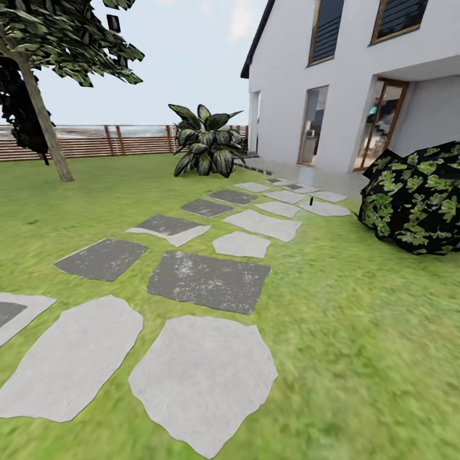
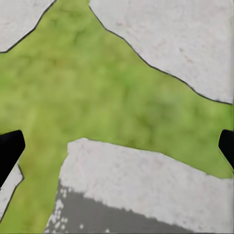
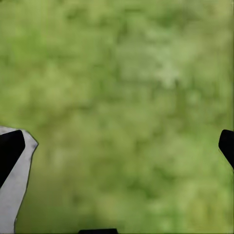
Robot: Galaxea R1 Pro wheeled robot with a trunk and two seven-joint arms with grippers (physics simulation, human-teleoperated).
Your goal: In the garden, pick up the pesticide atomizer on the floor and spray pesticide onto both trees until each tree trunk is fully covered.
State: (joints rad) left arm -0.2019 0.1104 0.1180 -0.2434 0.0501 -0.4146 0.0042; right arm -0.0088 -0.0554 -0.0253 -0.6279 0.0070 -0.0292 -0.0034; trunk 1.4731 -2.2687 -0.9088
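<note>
One tree (image 1: 45, 118) with a leaning pale grey-brown trunk stands at the far left of the lawn in the head view, before the fence. A tiny dark upright thing (image 1: 311, 200) sits on the grass by the far stepping stones; it may be the pesticide atomizer, but it is too small to tell. My left gripper (image 2: 117, 146) hangs open over grass and pale paving stones, its black fingertips (image 2: 9, 148) wide apart with nothing between them. Over plain grass, my right gripper (image 3: 117, 146) is open too and holds nothing.
A path of grey stepping stones (image 1: 204, 377) runs from me toward the white house (image 1: 358, 76). A broad-leaved plant (image 1: 207, 144) stands at the path's far end, and a dark leafy bush (image 1: 415, 198) at the right. A slatted wooden fence (image 1: 96, 140) closes the lawn behind.
</note>
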